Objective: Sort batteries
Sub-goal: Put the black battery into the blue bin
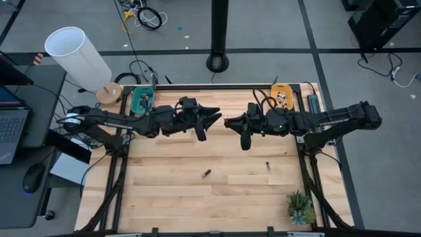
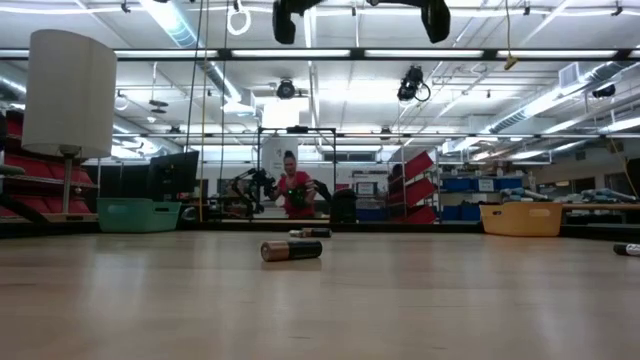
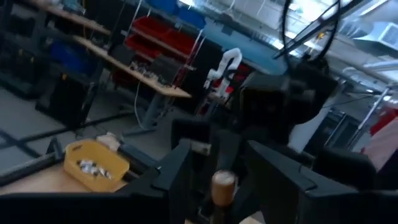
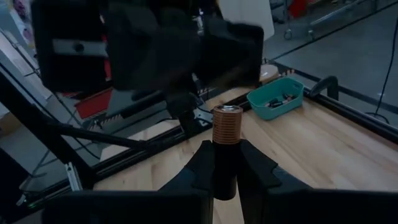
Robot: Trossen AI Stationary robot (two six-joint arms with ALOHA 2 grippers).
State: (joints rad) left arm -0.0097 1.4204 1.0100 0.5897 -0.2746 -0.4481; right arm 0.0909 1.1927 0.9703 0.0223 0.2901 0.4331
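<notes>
Two arms meet above the counter (image 1: pixel 164 197), tips almost touching at mid-air near its far middle. The right end effector (image 4: pixel 225 163) is clamped on an upright battery (image 4: pixel 227 127), copper band up. The left end effector (image 3: pixel 217 180) faces it with its fingers part open. At the far corners sit a teal tray (image 1: pixel 141 100) and an orange tray (image 1: pixel 283 96), each with cells inside. Two loose batteries lie on the near counter, one left of centre (image 1: pixel 206 174), one right (image 1: pixel 268 166).
</notes>
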